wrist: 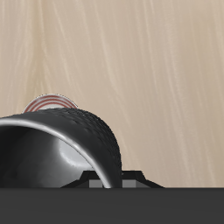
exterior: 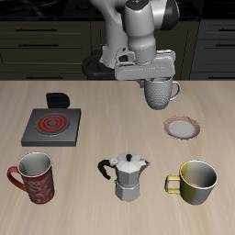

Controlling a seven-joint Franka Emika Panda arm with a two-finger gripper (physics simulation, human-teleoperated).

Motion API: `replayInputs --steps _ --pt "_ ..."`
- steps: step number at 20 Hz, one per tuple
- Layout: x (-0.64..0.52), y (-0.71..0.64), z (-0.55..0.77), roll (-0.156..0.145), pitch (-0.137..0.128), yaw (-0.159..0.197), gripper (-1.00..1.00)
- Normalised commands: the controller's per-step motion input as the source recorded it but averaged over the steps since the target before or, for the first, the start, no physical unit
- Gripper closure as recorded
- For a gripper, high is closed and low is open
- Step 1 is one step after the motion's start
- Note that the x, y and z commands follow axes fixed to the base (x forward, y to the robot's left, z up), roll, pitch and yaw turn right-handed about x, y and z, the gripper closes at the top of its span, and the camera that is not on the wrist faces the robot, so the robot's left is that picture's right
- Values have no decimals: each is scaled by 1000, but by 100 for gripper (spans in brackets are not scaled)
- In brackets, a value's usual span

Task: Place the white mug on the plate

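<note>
Gripper [exterior: 158, 81] is clamped on the white mug [exterior: 162, 90], which is carried clear of the table [exterior: 110, 101], just behind the plate [exterior: 183, 127] and slightly off to one side of it. Mug hangs roughly upright in the exterior view, handle plainly visible, sticking out to the right side of the image. In the wrist view the mug [wrist: 66, 144] fills the foreground, rim gripped, and only an arc of the plate's red rim [wrist: 48, 101] is seen past the mug body, so the mug is not yet centred over it.

Progress as judged: pick and lift are done; transfer is mostly done. Left to do: a short shift toward the table's front edge until the mug sits over the plate, a descent, a release, a retreat.

Plate is bare. Red mug [exterior: 33, 176], yellow mug [exterior: 195, 182], moka pot [exterior: 128, 176] and stove burner [exterior: 51, 124] are all well apart from the drop path, none disturbed
</note>
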Motion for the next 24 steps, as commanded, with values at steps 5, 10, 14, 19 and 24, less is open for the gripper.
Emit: replayInputs --steps 5,10,14,19,24 --pt "132 451 -15 -30 -29 -36 100" --pt "-33 551 -2 23 -29 4 100" --pt "125 494 -34 13 -9 -2 100" --pt "17 263 -69 12 -3 9 100" --pt "116 222 -59 -13 -17 17 100"
